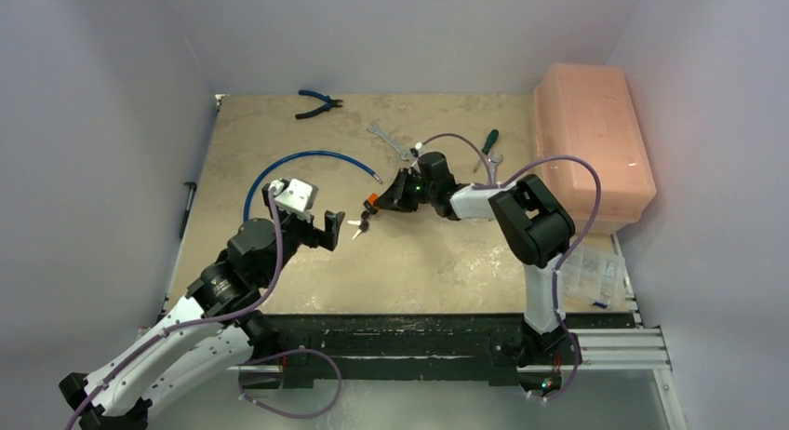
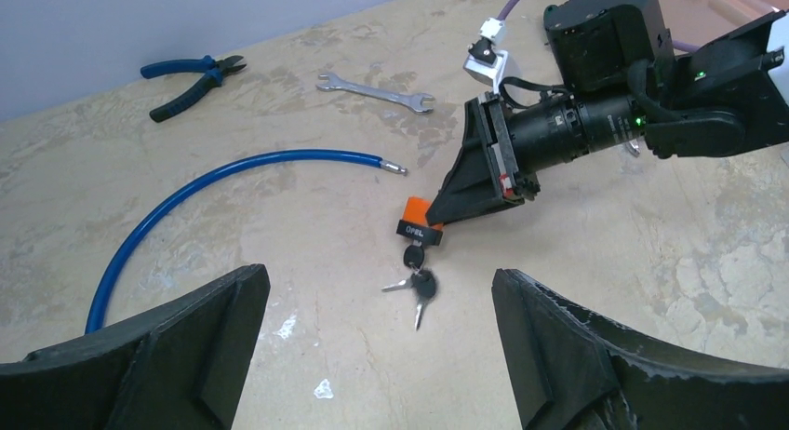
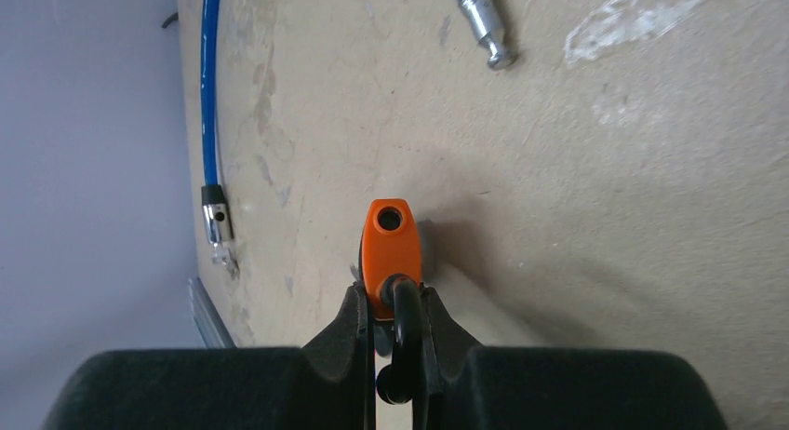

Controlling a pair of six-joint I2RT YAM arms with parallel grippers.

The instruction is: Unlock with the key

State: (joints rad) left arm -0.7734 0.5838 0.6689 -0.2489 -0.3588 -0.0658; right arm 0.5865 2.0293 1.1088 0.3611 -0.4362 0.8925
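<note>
Orange lock (image 3: pixel 391 246) in right hand (image 3: pixel 395 302), keys (image 2: pixel 421 286) beneath.

Looks like a robot lab bench: the tabletop (image 1: pixel 447 262) is walled in by blank panels (image 1: pixel 112 123), and pliers (image 1: pixel 319 103), a wrench (image 1: pixel 389 141) and a screwdriver (image 1: pixel 488 141) are left scattered about.

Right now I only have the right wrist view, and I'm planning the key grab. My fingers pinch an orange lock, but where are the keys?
Observer: The keys dangle just below the orange lock, from a black tag marked OPEL.
Operator: Is the left arm ready for them?
Observer: The left fingers stand wide open, facing the keys and touching nothing.
Operator: Is there any clutter nearby?
Observer: A wrench lies beyond the lock, well apart from it.
</note>
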